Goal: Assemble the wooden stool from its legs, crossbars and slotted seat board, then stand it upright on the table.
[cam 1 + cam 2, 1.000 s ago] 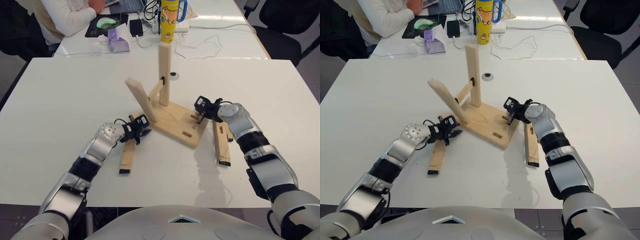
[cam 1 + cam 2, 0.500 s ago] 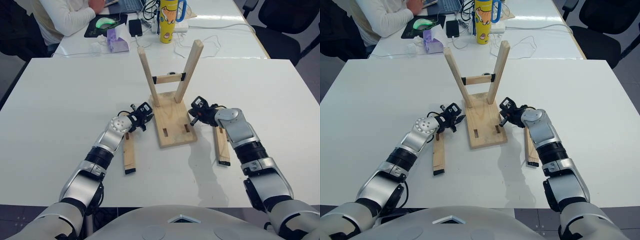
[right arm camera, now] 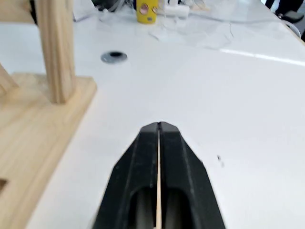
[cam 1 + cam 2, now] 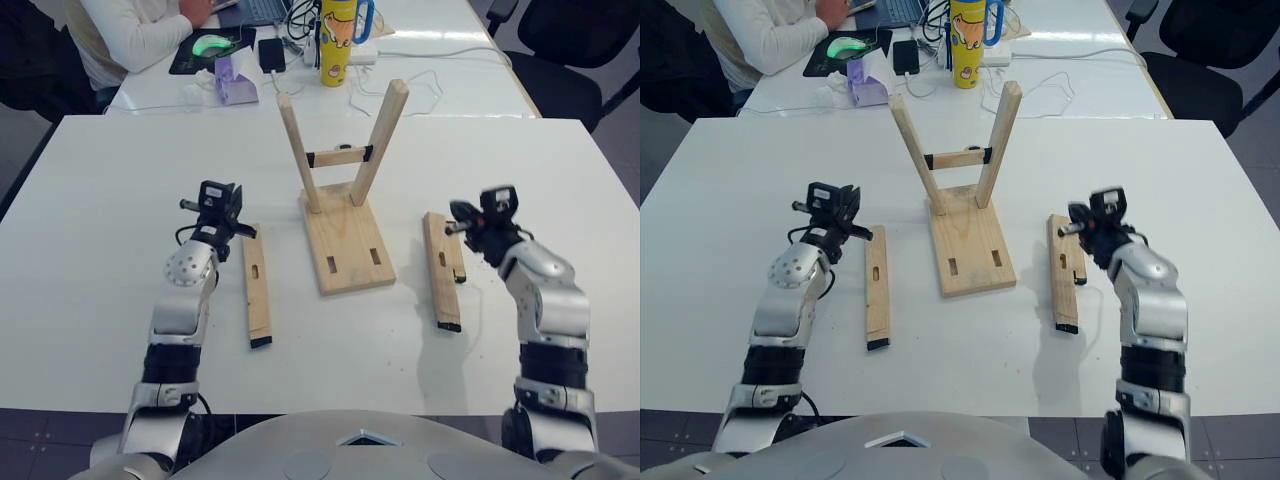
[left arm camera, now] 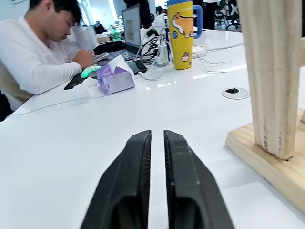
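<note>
One white table (image 4: 120, 180) holds one seat board (image 4: 345, 245) lying flat at the centre of the frame, with two legs (image 4: 299, 155) (image 4: 378, 140) standing up from its far end, joined by one crossbar (image 4: 338, 157), and two empty slots (image 4: 334, 263) at its near end. Two loose legs lie flat, one (image 4: 256, 290) just left of the board and one (image 4: 439, 270) to its right. The left gripper (image 5: 157, 136) hovers at centre left and the right gripper (image 3: 159, 126) at centre right, each with its two fingers drawn together on nothing.
</note>
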